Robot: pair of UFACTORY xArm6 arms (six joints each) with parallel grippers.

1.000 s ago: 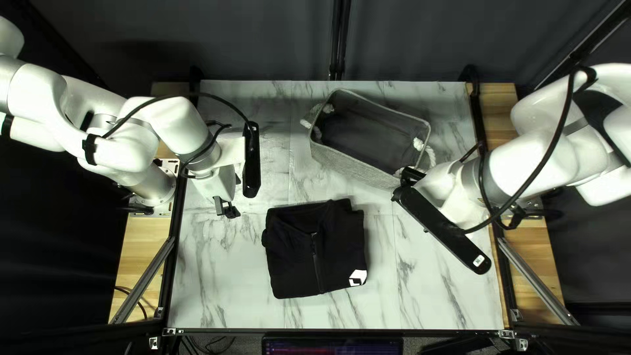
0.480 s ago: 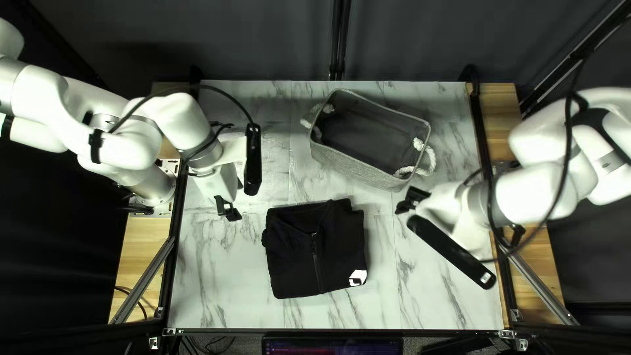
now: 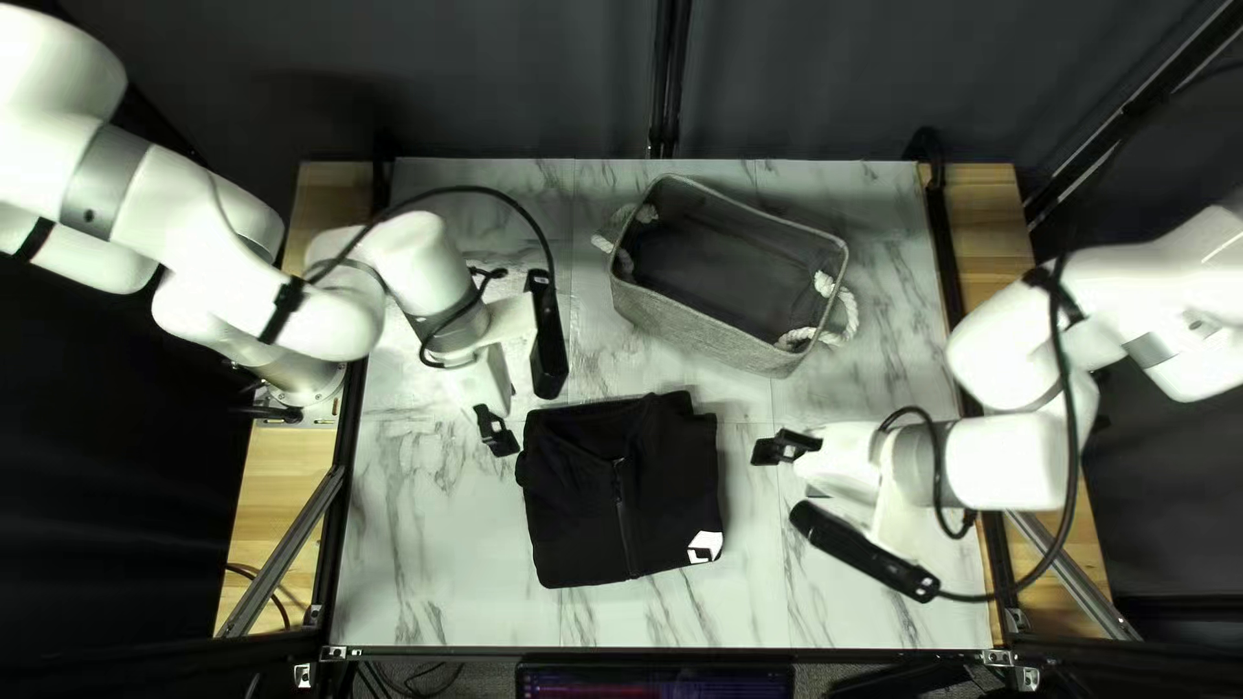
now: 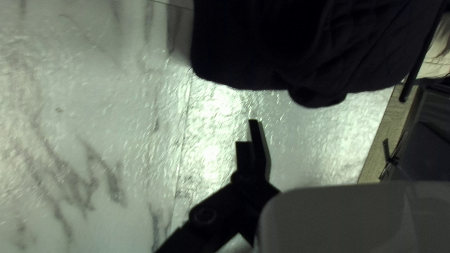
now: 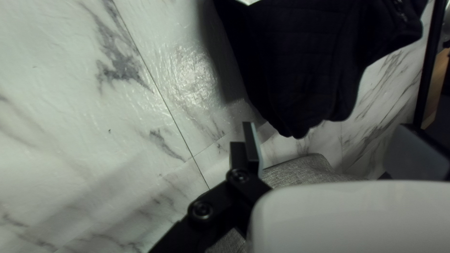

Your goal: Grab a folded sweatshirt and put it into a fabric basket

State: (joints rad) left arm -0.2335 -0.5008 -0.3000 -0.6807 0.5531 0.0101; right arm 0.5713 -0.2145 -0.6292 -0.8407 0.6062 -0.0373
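Observation:
A black folded sweatshirt (image 3: 621,490) with a zip lies flat at the middle of the marble table. Behind it stands a grey fabric basket (image 3: 699,335) with rope handles, nothing in it. My left gripper (image 3: 495,432) hovers open just off the sweatshirt's far left corner, holding nothing. My right gripper (image 3: 777,449) is open a short gap off the sweatshirt's right edge. The left wrist view shows one black finger (image 4: 258,147) over bare marble, the sweatshirt (image 4: 299,45) ahead. The right wrist view has one finger (image 5: 249,144), the sweatshirt (image 5: 306,63) ahead and the basket wall (image 5: 299,170) beside it.
Bare marble (image 3: 437,544) lies left and right of the sweatshirt. Wooden strips (image 3: 277,485) and metal frame rails run along both table sides. A dark curtain hangs behind, and a screen's edge (image 3: 655,675) sits at the near edge.
Both arms have swung in toward the sweatshirt. The left gripper moved right to its corner. The right gripper left the basket's side and came down beside the sweatshirt's right edge.

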